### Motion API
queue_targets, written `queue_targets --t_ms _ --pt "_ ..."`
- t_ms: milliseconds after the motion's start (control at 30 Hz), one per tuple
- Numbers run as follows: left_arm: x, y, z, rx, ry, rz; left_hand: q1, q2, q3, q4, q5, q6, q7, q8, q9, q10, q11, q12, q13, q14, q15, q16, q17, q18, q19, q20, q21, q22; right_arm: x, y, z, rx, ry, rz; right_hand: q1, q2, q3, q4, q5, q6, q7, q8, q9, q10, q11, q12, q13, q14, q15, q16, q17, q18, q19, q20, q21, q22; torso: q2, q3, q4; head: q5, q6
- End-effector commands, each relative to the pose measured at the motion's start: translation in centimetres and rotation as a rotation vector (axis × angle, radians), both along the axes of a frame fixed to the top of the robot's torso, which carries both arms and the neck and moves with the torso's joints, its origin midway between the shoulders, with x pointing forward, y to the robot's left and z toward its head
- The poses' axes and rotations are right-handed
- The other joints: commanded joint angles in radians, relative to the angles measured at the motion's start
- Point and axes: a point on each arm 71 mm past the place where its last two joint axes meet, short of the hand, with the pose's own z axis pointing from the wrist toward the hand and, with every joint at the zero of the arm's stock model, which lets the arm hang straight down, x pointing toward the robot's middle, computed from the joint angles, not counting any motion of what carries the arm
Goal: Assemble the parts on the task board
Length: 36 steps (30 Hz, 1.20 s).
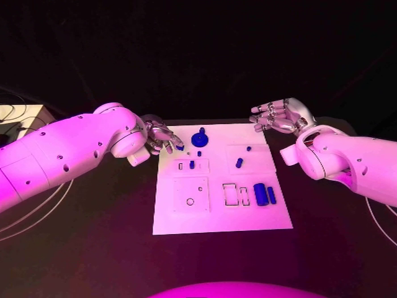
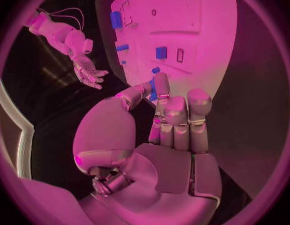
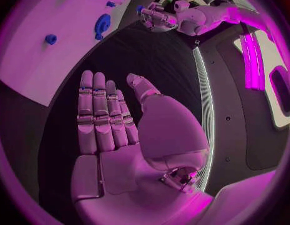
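Black table (image 1: 91, 248), wide and dark, carries everything.

White arms enter from both sides. Left arm (image 1: 56, 155) reaches in to the far left corner of the task board; right arm (image 1: 360, 161) stops off the board's far right corner.

Task board (image 1: 221, 214), a white plate, lies in the middle of the table between the two hands. Its surface shows outlined recesses, a square panel with a small hole nearest the robot.

Left hand (image 1: 161, 138) sits over the board's far left corner. In the left wrist view the thumb and a fingertip (image 2: 160, 82) close on a small blue part (image 2: 153, 90), held just above the board; the other fingers stand upright beside it.

Right hand (image 1: 279, 115) hovers off the board's far right corner, apart from every part. In the right wrist view its fingers (image 3: 94, 110) lie straight and side by side, thumb out, nothing in the palm.

Round blue part (image 1: 200, 138), largest of the pieces, sits just beyond the left fingertips toward the board's middle. Pair of blue bars (image 1: 265, 194) lies side by side on the near right of the board, well apart from both hands. Short blue peg (image 1: 239, 163) rests mid-board, between the hands. Smaller blue piece (image 1: 191, 165) stands in a recess on the near side of the left fingers.
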Motion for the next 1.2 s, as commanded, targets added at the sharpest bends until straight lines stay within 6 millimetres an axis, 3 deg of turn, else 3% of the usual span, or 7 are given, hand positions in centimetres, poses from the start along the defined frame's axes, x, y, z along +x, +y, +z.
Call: queue_targets --t_ms 33,200,500,767,900,1200 --pt "-0.5 0.0 -0.1 -0.017 -0.036 0.040 0.003 0.000 0.045 -0.055 0.003 0.057 -0.052 -0.005 0.366 0.027 -0.005 0.002 0.001 -0.003 -0.007 -0.001 -0.002 -0.017 0.003 -0.002 0.002 0.001 0.0 0.0 0.1 0.001 -0.006 0.012 -0.011 -0.001 0.003 0.001 0.004 -0.006 0.000 -0.003 0.000 -0.003 -0.001 -0.003 -0.002 -0.009 -0.001 -0.002 -0.002 0.006 -0.005 0.000 0.003 -0.001 -0.004 0.0001 0.0050 0.002 -0.003" --pt "-1.5 0.1 -0.9 -0.011 -0.060 0.052 0.007 -0.002 0.039 -0.050 0.001 0.066 -0.054 -0.015 0.370 0.032 -0.006 0.002 0.004 -0.002 -0.008 0.001 -0.005 -0.018 0.008 -0.003 0.007 0.006 0.0 0.0 0.1 0.005 -0.008 0.013 -0.011 -0.001 0.003 0.000 0.004 -0.007 0.001 -0.003 0.000 -0.005 -0.001 -0.003 -0.002 -0.010 -0.001 -0.002 -0.002 0.006 -0.006 0.001 0.002 -0.001 -0.008 -0.0007 0.0089 0.000 -0.008" --pt "-2.7 -0.1 -2.6 0.025 -0.092 0.069 0.018 -0.002 0.041 -0.048 0.000 0.067 -0.053 -0.018 0.373 0.032 -0.006 0.003 0.006 -0.002 -0.009 0.001 -0.007 -0.017 0.010 -0.003 0.010 0.009 0.0 -0.1 0.1 0.012 -0.015 0.007 -0.007 -0.001 0.004 -0.003 0.005 -0.016 0.004 -0.004 0.000 -0.015 0.003 -0.003 -0.002 -0.020 0.003 -0.002 -0.003 0.005 -0.012 0.003 -0.001 -0.002 -0.007 -0.0016 0.0068 0.001 -0.008" --pt "-3.2 -0.2 -4.0 0.065 -0.056 0.039 0.026 -0.004 0.036 -0.036 -0.002 0.069 -0.052 -0.027 0.376 0.031 -0.006 0.003 0.008 -0.003 -0.009 0.003 -0.012 -0.015 0.011 -0.003 0.010 0.010 0.0 -0.1 0.1 0.013 -0.014 0.007 -0.007 -0.001 0.004 -0.003 0.005 -0.016 0.004 -0.004 0.000 -0.015 0.003 -0.003 -0.002 -0.020 0.003 -0.002 -0.003 0.005 -0.012 0.003 -0.001 -0.002 -0.006 0.0006 0.0049 0.002 -0.007" --pt "-3.2 -0.4 -4.4 0.082 -0.048 0.030 0.026 -0.004 0.036 -0.036 -0.002 0.069 -0.052 -0.027 0.376 0.031 -0.006 0.003 0.008 -0.003 -0.009 0.003 -0.012 -0.015 0.011 -0.003 0.010 0.010 0.0 -0.1 0.1 0.014 -0.014 0.008 -0.008 -0.001 0.004 -0.004 0.004 -0.015 0.004 -0.003 0.000 -0.014 0.003 -0.002 -0.002 -0.020 0.003 -0.002 -0.002 0.006 -0.013 0.004 0.000 -0.001 -0.004 -0.0008 0.0054 0.002 -0.008" --pt "-3.2 -0.8 -5.0 0.102 -0.022 0.005 0.028 -0.003 0.034 -0.037 -0.001 0.070 -0.052 -0.030 0.376 0.031 -0.006 0.003 0.008 -0.003 -0.008 0.003 -0.016 -0.015 0.011 -0.002 0.008 0.009 0.0 0.0 0.1 0.015 -0.013 0.011 -0.008 -0.001 0.004 -0.004 0.004 -0.015 0.004 -0.003 0.000 -0.014 0.003 -0.002 -0.002 -0.020 0.003 -0.002 -0.002 0.006 -0.013 0.004 0.000 -0.001 -0.004 0.0002 0.0053 0.002 -0.012"
